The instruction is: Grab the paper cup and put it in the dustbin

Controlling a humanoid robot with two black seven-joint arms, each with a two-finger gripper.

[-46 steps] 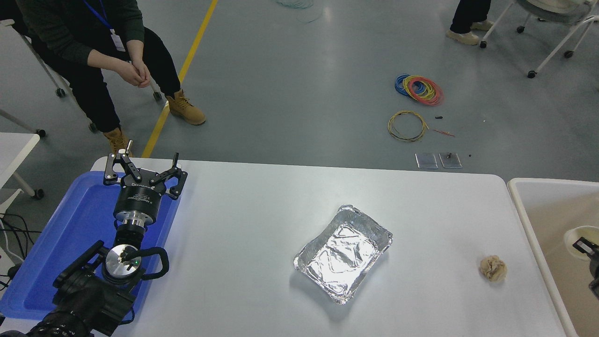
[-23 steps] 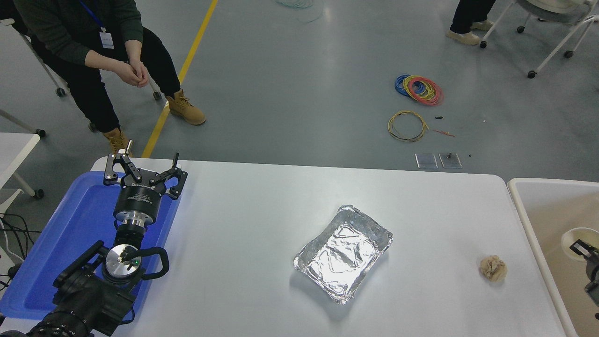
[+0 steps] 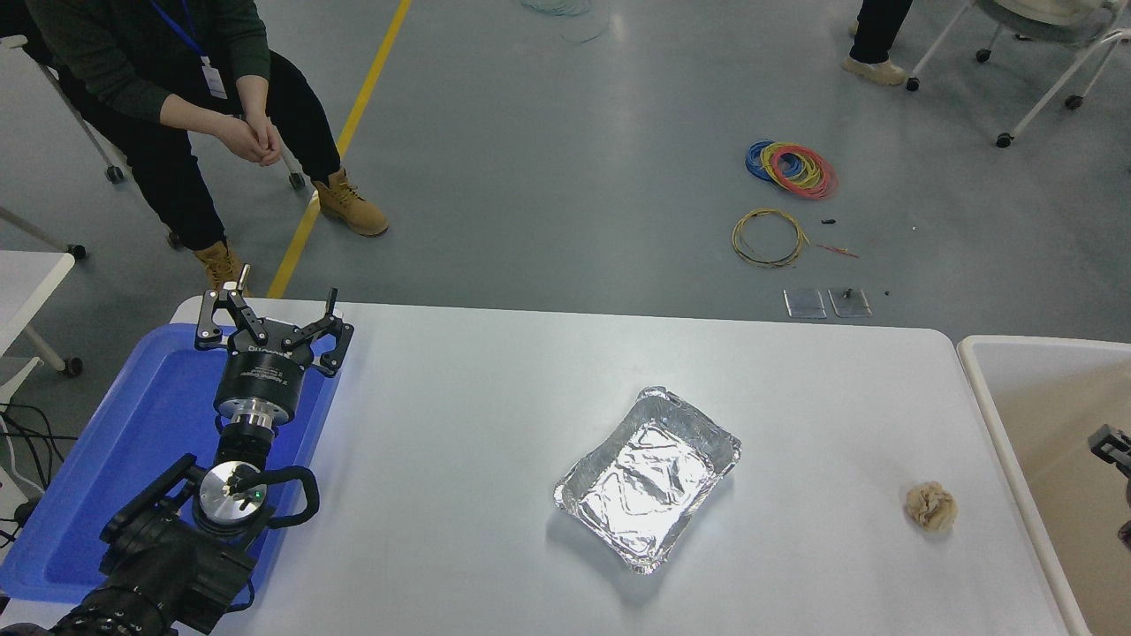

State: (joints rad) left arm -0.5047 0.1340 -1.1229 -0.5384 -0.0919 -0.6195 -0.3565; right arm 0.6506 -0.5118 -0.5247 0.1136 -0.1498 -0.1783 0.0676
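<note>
The dustbin point(image 3: 1043, 343) is a cream-white bin with a beige inside, standing at the table's right end and cut off by the picture's edge. The paper cup does not show in this frame. Only a small black part of my right gripper point(image 3: 1112, 442) shows at the right edge, over the bin's inside. My left gripper point(image 3: 269, 320) is parked at the lower left, open and empty, over the blue tray point(image 3: 132, 442).
A crinkled foil tray point(image 3: 649, 477) lies in the middle of the white table point(image 3: 459, 424). A crumpled tan paper ball point(image 3: 930, 507) lies near the bin. A person sits at the far left with clasped hands point(image 3: 252, 137). Wire coils lie on the floor.
The paper cup, seen in the right gripper over the bin in both earlier frames, no longer shows. The right gripper has drawn back toward the right edge. The left arm has not moved.
</note>
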